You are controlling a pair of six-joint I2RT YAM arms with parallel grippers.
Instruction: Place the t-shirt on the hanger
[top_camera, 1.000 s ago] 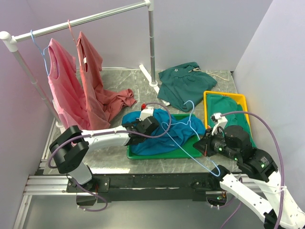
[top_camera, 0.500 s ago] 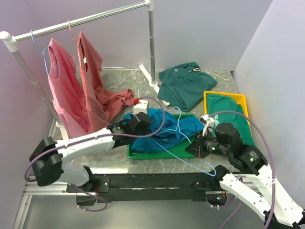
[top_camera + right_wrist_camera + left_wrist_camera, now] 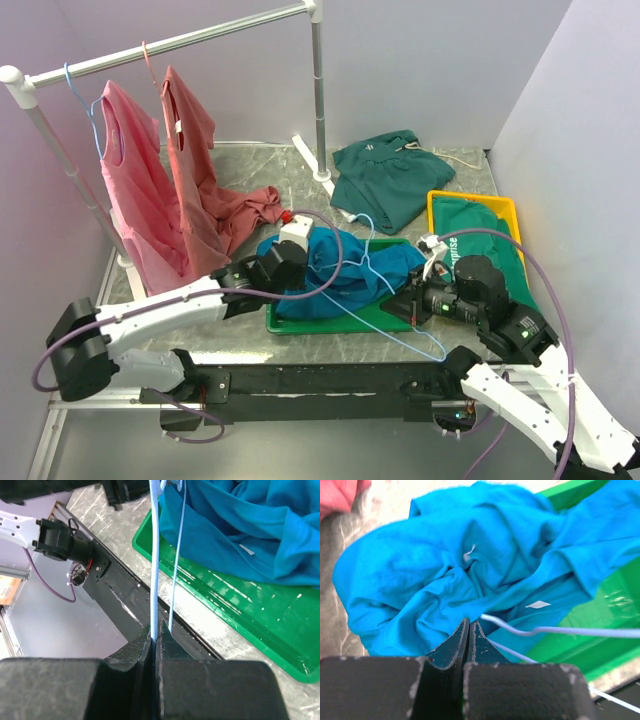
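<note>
Right wrist: my right gripper (image 3: 155,630) is clamped on the hanger (image 3: 154,555), whose pale wire runs up past the near edge of the green tray (image 3: 240,615). The t-shirt (image 3: 240,520) lies bunched in that tray, and its small white tag is too small to read.

Left wrist: my left gripper (image 3: 469,628) is pressed closed, tips against the shirt at the tray's left end. Two white tags show on the cloth, with no lettering I can make out.

Top: right of the green tray, a dark green shirt (image 3: 480,225) in a yellow tray (image 3: 432,215) bears white print, partly covered but readable as "rprise". The table (image 3: 260,165) is grey marbled stone and the walls (image 3: 420,60) are pale lilac. Far left of the green tray, pink tops (image 3: 140,200) hang from a white rail (image 3: 180,42).
</note>
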